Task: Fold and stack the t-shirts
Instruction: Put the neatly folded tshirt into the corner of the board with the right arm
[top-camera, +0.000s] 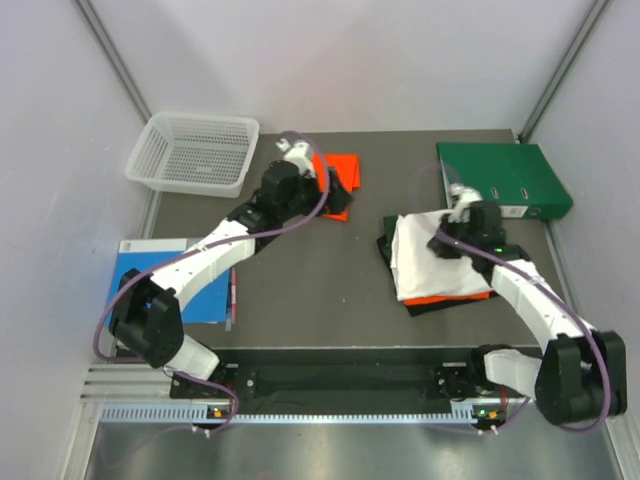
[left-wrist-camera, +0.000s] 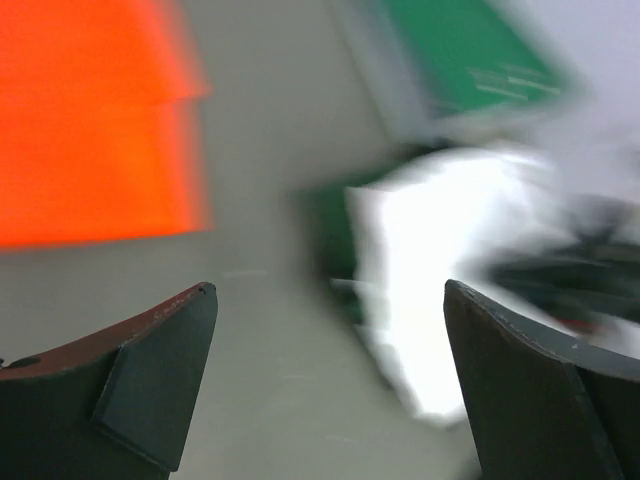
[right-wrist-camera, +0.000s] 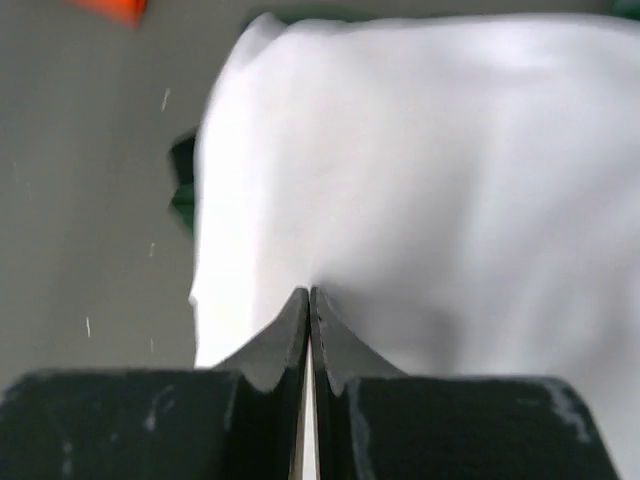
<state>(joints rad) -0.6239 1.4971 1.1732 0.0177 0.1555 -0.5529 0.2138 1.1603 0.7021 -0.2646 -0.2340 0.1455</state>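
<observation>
A white t-shirt (top-camera: 435, 262) lies on top of a stack, over an orange shirt (top-camera: 450, 298) and a dark shirt (top-camera: 388, 246), at the right of the table. My right gripper (top-camera: 443, 243) is shut above the white t-shirt; in the right wrist view its fingertips (right-wrist-camera: 310, 296) meet with no cloth between them. A folded orange t-shirt (top-camera: 342, 172) lies at the back centre. My left gripper (top-camera: 318, 192) hovers by it, open and empty (left-wrist-camera: 330, 290). The blurred left wrist view shows the orange shirt (left-wrist-camera: 90, 120) and the white one (left-wrist-camera: 450, 260).
A white mesh basket (top-camera: 195, 152) stands at the back left. A green binder (top-camera: 503, 178) lies at the back right, just behind the stack. A blue book (top-camera: 170, 280) lies at the left edge. Bare grey table (top-camera: 320, 280) lies between the arms.
</observation>
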